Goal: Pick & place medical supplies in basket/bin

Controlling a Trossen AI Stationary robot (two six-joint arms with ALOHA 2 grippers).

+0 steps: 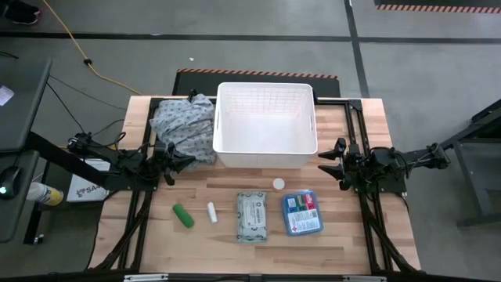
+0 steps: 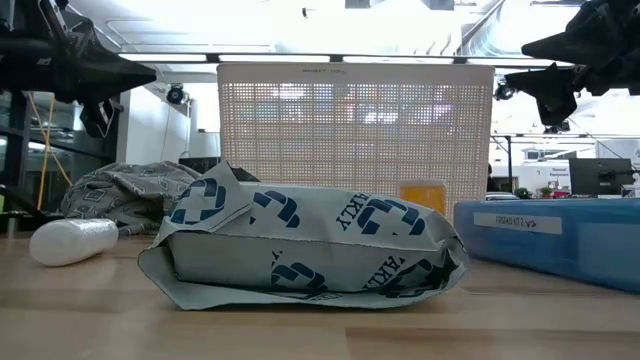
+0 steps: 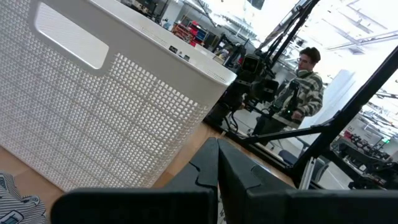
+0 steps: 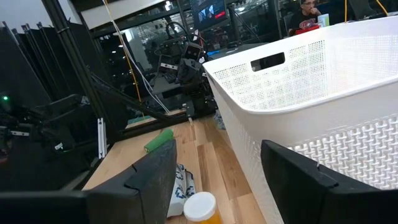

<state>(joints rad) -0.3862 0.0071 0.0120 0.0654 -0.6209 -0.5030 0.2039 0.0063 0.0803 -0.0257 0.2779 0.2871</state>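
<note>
The white basket (image 1: 266, 117) stands at the table's far middle. On the near half lie a green tube (image 1: 183, 215), a white tube (image 1: 212, 212), a flat wipes pack (image 1: 252, 216) and a blue box (image 1: 301, 212). An orange bottle with a white cap (image 1: 279, 185) stands upright just near of the basket. My left gripper (image 1: 188, 160) hovers shut at the basket's left near corner, fingers level (image 3: 217, 171). My right gripper (image 1: 322, 163) hovers open at the basket's right near corner (image 4: 217, 174), with nothing between its fingers. The bottle's cap (image 4: 200, 206) and the green tube (image 4: 159, 140) show beyond it.
A grey patterned cloth heap (image 1: 184, 125) lies against the basket's left wall, beside my left gripper. Black frame rails run along both table sides. A person (image 3: 301, 87) stands in the room beyond the table. Bare wood lies between the supplies and the near edge.
</note>
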